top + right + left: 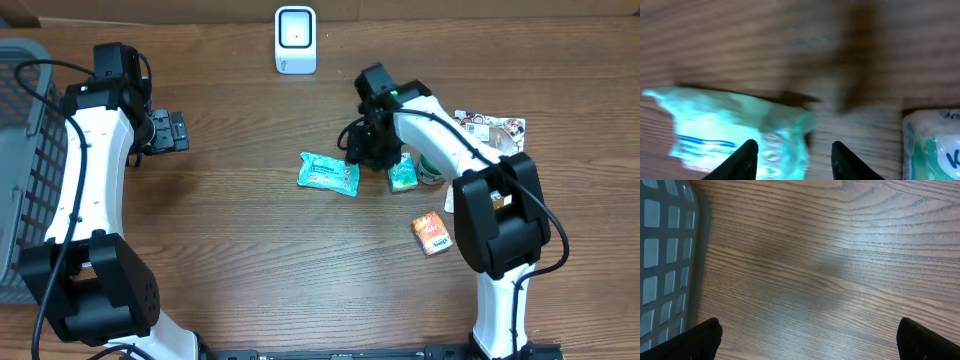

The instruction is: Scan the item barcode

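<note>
Only your right wrist view shows the right pincer (794, 157) parted, empty, above the teal packet (715, 125); left pincer (810, 340) splayed wide.

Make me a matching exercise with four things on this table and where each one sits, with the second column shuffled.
Things:
1. white scanner
2. teal packet
3. orange box
4. grey basket

Places:
A. far left edge of the table
B. just by the right gripper
C. far edge, about the middle
D. right side, nearest the arm bases

Pairs: 1-C, 2-B, 3-D, 4-A.
</note>
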